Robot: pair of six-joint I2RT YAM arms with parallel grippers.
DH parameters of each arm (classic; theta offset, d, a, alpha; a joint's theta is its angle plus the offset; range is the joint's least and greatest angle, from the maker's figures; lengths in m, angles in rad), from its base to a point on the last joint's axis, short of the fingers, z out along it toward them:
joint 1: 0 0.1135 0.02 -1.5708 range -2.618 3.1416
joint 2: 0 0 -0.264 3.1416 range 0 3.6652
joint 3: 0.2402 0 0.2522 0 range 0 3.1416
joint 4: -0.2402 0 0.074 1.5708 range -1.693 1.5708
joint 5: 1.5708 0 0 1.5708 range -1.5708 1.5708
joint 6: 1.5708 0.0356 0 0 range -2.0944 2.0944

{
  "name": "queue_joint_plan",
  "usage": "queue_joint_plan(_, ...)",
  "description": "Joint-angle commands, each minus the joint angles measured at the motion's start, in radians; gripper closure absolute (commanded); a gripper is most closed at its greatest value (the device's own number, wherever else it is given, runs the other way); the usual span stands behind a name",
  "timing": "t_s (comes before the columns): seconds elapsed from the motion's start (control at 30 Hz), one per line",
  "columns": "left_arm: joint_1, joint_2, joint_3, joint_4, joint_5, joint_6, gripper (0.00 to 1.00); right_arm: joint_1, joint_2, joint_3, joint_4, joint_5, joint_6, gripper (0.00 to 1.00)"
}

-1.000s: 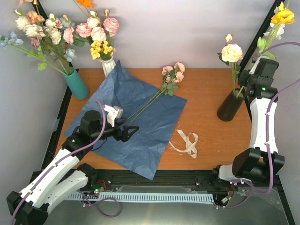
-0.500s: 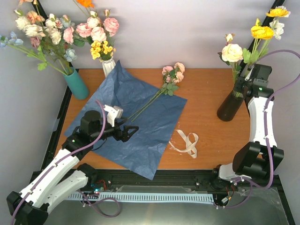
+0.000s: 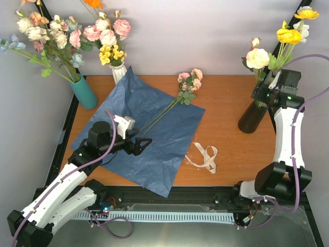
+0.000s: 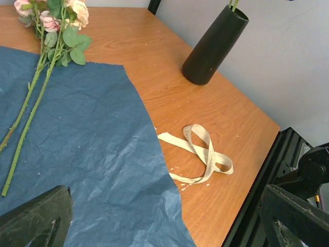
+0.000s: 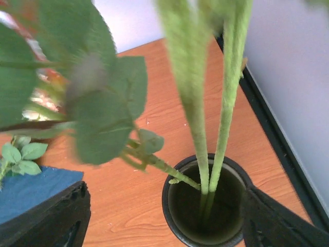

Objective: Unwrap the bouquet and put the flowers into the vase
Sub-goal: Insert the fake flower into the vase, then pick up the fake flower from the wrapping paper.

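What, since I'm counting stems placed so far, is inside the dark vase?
Green stems stand in the vase, a cream bloom and yellow blooms rising above it. Their lower ends vanish in its dark interior.

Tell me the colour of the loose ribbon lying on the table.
The ribbon is pale beige; the left wrist view shows it best.

Flower stems inside vase; blurred leaves, likely theirs.
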Motion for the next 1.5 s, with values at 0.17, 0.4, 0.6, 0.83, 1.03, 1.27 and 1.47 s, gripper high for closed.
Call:
queue_joint_plan(0.17, -0.004, 0.017, 0.004, -0.001, -0.029, 0.013, 0.01, -0.005, -0.107, 0.132, -0.124, -0.062, -0.007, 0.10)
queue_joint_plan(0.4, -0.004, 0.103, 0.043, 0.009, -0.023, 0.088, 0.01, 0.001, -0.216, 0.088, -0.118, -0.319, 0.056, 0.06)
queue_joint_plan(0.6, -0.004, 0.321, 0.202, -0.090, -0.133, 0.178, 0.00, 0.046, -0.333, 0.023, -0.106, -0.407, 0.066, 0.06)
queue_joint_plan(0.83, 0.011, 0.597, 0.339, -0.142, -0.200, 0.234, 0.02, 0.124, -0.451, -0.121, -0.041, -0.513, 0.083, 0.06)
queue_joint_plan(1.03, 0.058, 0.765, 0.446, -0.173, -0.272, 0.228, 0.06, 0.270, -0.492, -0.300, 0.024, -0.470, 0.116, 0.06)
queue_joint_plan(1.27, 0.118, 0.932, 0.557, -0.246, -0.420, 0.257, 0.13, 0.429, -0.477, -0.460, 0.116, -0.387, 0.158, 0.07)
queue_joint_plan(1.47, 0.136, 1.069, 0.614, -0.258, -0.484, 0.284, 0.28, 0.523, -0.435, -0.526, 0.155, -0.325, 0.163, 0.07)
